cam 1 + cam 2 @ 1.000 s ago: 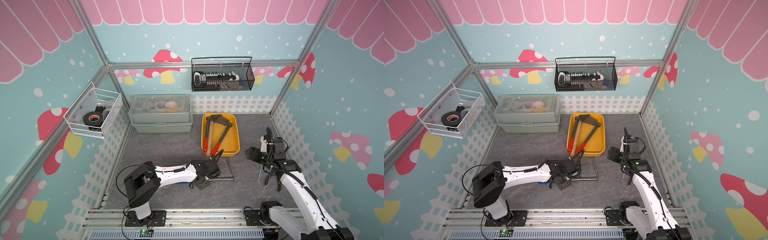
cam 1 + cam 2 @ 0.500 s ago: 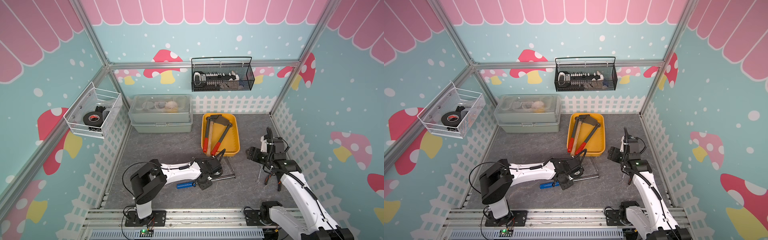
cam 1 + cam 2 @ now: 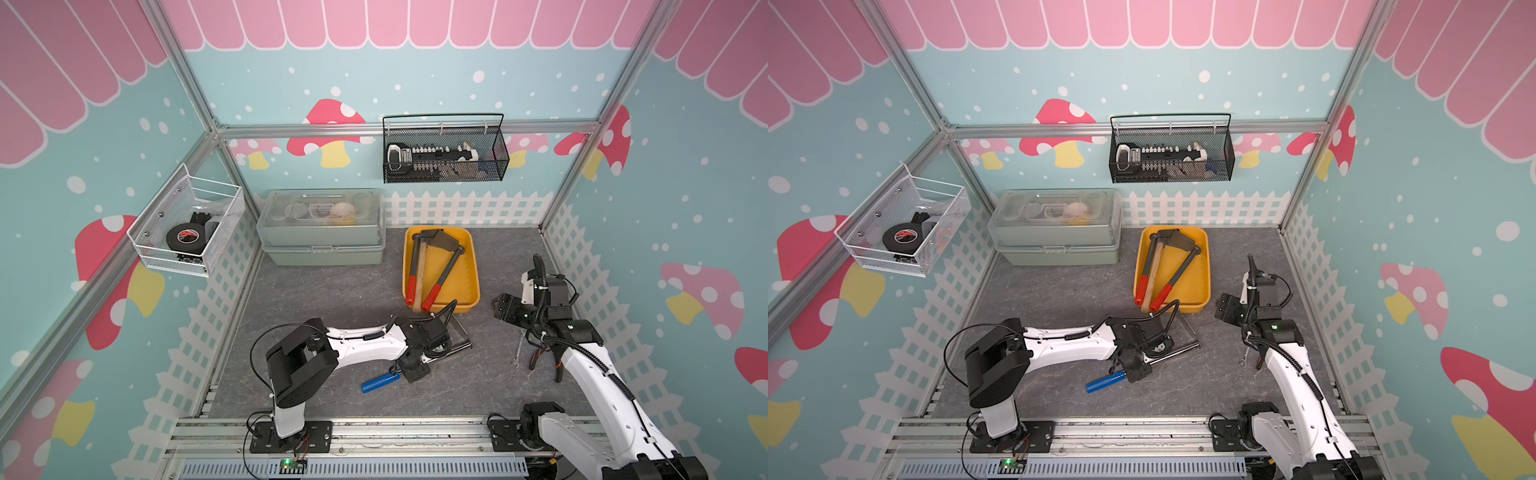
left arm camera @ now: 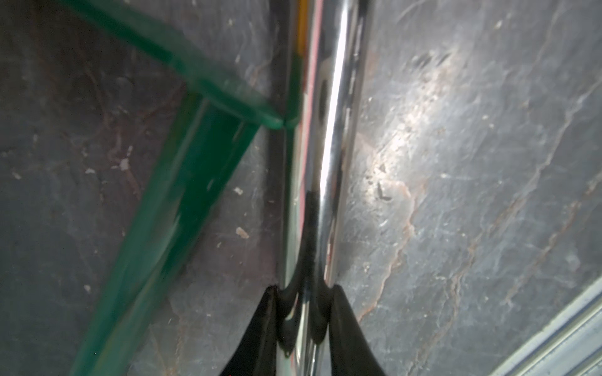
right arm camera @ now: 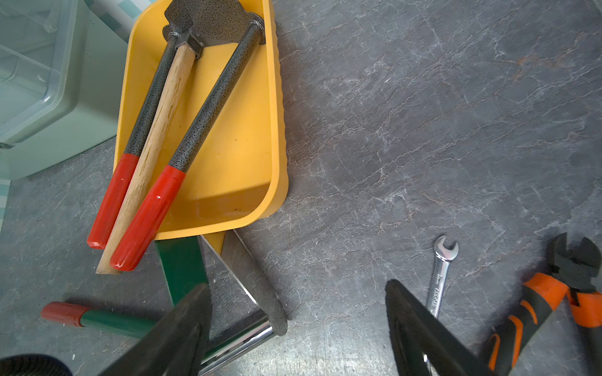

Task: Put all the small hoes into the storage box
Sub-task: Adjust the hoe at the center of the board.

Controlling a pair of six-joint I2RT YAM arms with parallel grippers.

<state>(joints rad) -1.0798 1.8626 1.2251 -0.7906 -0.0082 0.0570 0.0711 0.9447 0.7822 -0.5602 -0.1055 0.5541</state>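
1. The small hoe's blue handle points to 8 o'clock. A wrench (image 5: 441, 270) and orange-handled pliers (image 5: 553, 302) lie at 3 o'clock.
2. The left fingers (image 4: 257, 332) are clamped tight on the hoe's chrome shaft. The hoe is down on the bench, just at 6 o'clock of the storage box (image 3: 474, 266).
3. The right fingers (image 5: 176, 328) are spread wide and empty above the bench.
4. The storage box holds two red-gripped tools (image 5: 146, 211) and a wooden-handled tool (image 5: 156, 130). Their handles overhang its near rim, close to the hoe's silver blade.
5. At 10 o'clock sits a lidded case (image 3: 320, 249).
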